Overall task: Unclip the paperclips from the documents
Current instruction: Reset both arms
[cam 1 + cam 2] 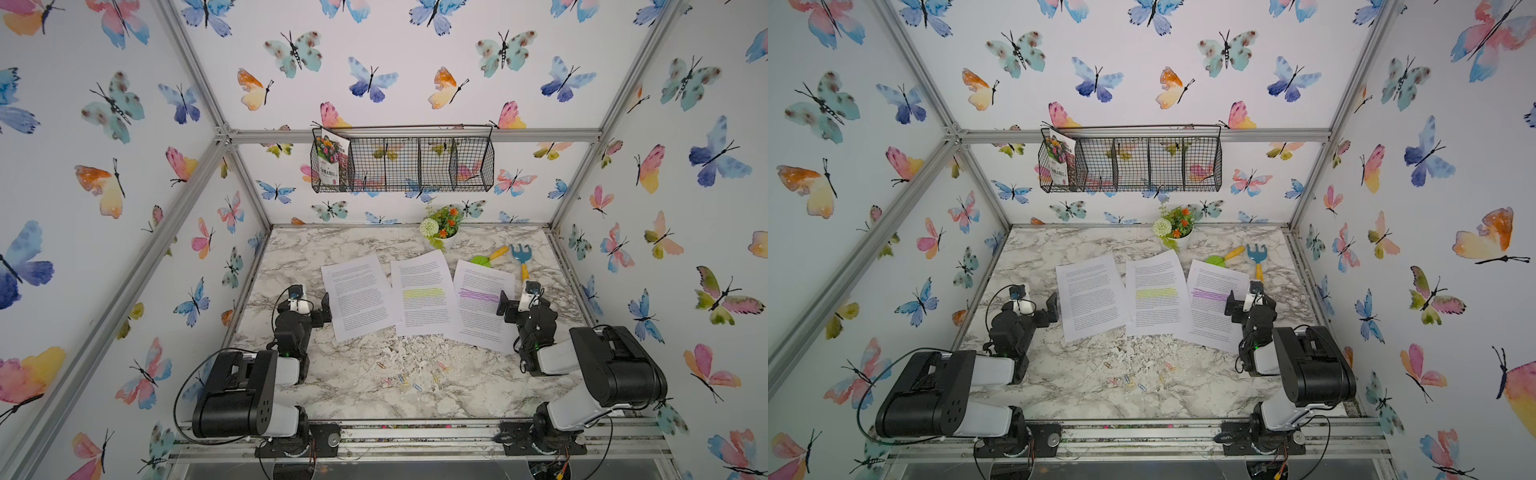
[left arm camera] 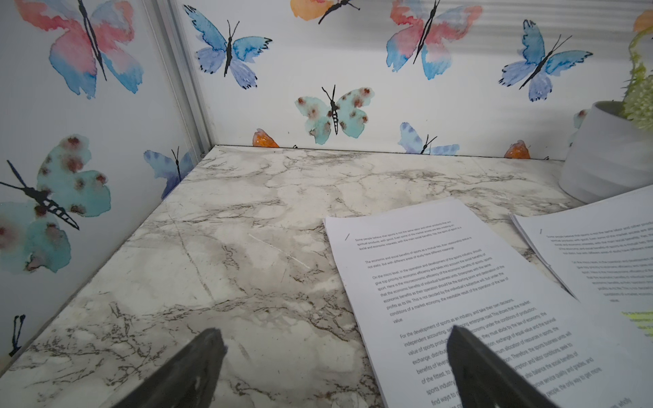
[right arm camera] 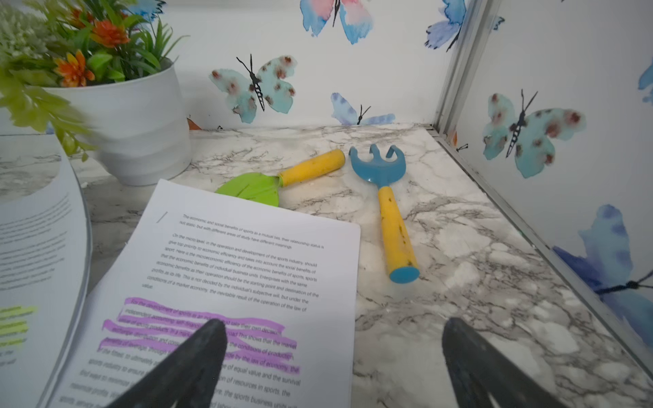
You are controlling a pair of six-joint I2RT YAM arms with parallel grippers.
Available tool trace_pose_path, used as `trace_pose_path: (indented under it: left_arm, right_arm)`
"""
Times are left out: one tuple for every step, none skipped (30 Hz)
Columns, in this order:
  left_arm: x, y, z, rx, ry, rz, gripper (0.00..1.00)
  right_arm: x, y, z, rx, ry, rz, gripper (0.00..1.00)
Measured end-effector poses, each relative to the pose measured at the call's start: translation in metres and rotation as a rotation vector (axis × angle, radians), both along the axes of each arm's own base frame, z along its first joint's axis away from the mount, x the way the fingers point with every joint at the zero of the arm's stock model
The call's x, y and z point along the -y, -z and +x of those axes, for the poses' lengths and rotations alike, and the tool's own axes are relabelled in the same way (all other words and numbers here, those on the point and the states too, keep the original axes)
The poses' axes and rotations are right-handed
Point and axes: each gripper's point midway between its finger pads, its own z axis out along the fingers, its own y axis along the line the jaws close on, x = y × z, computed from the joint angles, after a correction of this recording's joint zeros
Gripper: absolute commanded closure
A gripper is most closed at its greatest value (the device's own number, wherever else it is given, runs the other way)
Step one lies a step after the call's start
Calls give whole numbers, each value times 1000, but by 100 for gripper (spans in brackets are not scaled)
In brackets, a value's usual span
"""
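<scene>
**Both grippers wide open, clips loose on the table**

The left gripper (image 2: 335, 333) has its two black fingers spread wide and holds nothing. It hangs low at the left edge of the white paper sheet with only black print (image 1: 357, 297). One finger is over that sheet and the other is over the bare grey-and-white marble table (image 1: 365, 403).

The right gripper (image 3: 332, 324) is spread wide too, and it is empty. It sits at the right edge of the white paper sheet with purple marker lines (image 1: 482, 307). One finger is over the paper and one is over the table.

Between these two sheets lies the white paper sheet with a yellow marker band (image 1: 424, 293).

The little coloured wire paperclips (image 1: 401, 379) lie loose on the table, nearer than the sheets and apart from them, between the two arms.

Far right of the purple sheet lie a green plastic trowel with a yellow handle (image 1: 488, 257) and a blue plastic rake with a yellow handle (image 1: 521, 257). A white pot of green leaves and orange flowers (image 1: 442, 239) stands at the far edge. A black wire basket (image 1: 436, 166) hangs on the far wall, with a colourful flower seed packet (image 1: 330, 160) in its left part.
</scene>
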Motion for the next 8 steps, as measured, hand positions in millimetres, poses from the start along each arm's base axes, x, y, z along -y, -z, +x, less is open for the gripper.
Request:
trace_pose_path:
  left_arm:
    - [1, 1, 1, -5, 3, 0, 1]
    - [1, 1, 1, -9, 6, 0, 1]
    - [1, 1, 2, -10, 8, -1, 1]
    - [2, 0, 3, -10, 10, -1, 1]
    - [2, 0, 3, -8, 11, -1, 1]
    - [2, 0, 3, -9, 11, -1, 1]
    - [2, -1, 3, -9, 11, -2, 1]
    - [2, -1, 4, -9, 11, -2, 1]
  right_arm:
    - [-1, -2, 1, 5, -3, 0, 2]
    - [-1, -3, 2, 8, -5, 0, 2]
    - [-1, -3, 2, 9, -7, 0, 2]
    - [-1, -3, 2, 8, -8, -1, 2]
    - [-2, -3, 1, 8, -9, -3, 0]
    - [-2, -3, 2, 8, -9, -3, 2]
    - [-2, -3, 1, 7, -10, -5, 2]
    - [-2, -3, 1, 7, -10, -6, 2]
